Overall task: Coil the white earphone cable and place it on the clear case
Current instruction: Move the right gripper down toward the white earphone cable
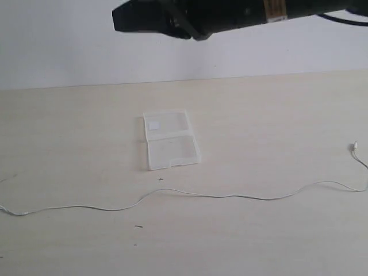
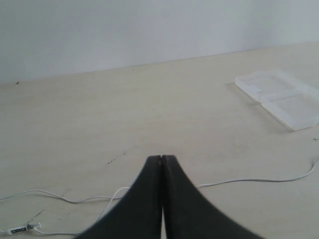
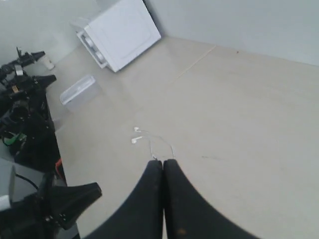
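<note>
The white earphone cable [image 1: 218, 196] lies stretched out along the near part of the table, from the left edge to a small white end piece [image 1: 355, 148] at the right. Behind its middle the clear case [image 1: 171, 140] lies open and flat, with a white label on the far half. In the left wrist view my left gripper [image 2: 162, 158] is shut and empty above the cable [image 2: 249, 180]; the inline remote [image 2: 19, 229] lies close by. My right gripper [image 3: 163, 162] is shut and empty, high over the table, well to the right of the two earbuds [image 3: 135, 135].
A black arm segment [image 1: 201, 14] crosses the top of the exterior view. In the right wrist view a white box [image 3: 122, 32] and a small translucent container [image 3: 78, 90] stand near the table's end, with black equipment [image 3: 22, 119] beyond the edge.
</note>
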You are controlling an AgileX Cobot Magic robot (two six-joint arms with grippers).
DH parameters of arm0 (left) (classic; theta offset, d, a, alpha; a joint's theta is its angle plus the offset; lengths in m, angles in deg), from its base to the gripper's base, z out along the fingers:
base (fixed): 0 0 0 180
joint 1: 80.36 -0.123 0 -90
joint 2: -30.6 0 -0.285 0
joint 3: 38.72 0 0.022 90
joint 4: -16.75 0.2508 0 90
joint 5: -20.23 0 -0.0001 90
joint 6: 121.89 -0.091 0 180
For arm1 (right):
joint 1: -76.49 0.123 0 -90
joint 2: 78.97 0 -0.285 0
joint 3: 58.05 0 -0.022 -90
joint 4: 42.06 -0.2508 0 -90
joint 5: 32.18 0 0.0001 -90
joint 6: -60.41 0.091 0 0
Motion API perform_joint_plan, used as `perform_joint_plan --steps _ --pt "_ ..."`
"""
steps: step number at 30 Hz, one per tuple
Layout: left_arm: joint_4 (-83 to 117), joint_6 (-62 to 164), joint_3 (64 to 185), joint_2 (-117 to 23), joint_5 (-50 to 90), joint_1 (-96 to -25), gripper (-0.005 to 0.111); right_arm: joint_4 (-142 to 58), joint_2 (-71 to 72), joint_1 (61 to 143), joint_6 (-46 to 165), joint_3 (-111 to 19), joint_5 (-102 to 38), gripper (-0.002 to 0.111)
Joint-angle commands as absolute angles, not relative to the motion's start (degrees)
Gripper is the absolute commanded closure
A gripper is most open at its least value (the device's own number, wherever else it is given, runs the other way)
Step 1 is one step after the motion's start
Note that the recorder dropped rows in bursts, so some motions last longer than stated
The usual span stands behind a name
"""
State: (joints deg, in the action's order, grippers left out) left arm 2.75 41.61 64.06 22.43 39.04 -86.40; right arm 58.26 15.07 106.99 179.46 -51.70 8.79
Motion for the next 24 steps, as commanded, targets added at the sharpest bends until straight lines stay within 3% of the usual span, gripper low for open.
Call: perform_joint_plan --steps 1,6,14,17,24 --pt "2.7 42.0 64.1 22.8 38.8 -86.6 0.107 55.6 9.9 107.8 182.1 -49.4 7.6 0.108" --pt "2.7 42.0 64.1 22.8 38.8 -86.6 0.107 46.2 4.4 113.7 180.8 -42.2 -4.1 0.108" --pt "2.7 42.0 64.1 22.8 38.8 -86.6 0.107 47.2 2.3 129.0 179.1 -37.1 -8.4 0.108" --pt "2.7 42.0 64.1 22.8 38.8 -86.6 0.107 46.3 2.3 130.2 181.7 -34.5 -11.6 0.108" --pt "2.7 42.0 64.1 22.8 38.8 -86.6 0.107 57.9 2.3 137.3 181.8 -31.5 -34.4 0.108"
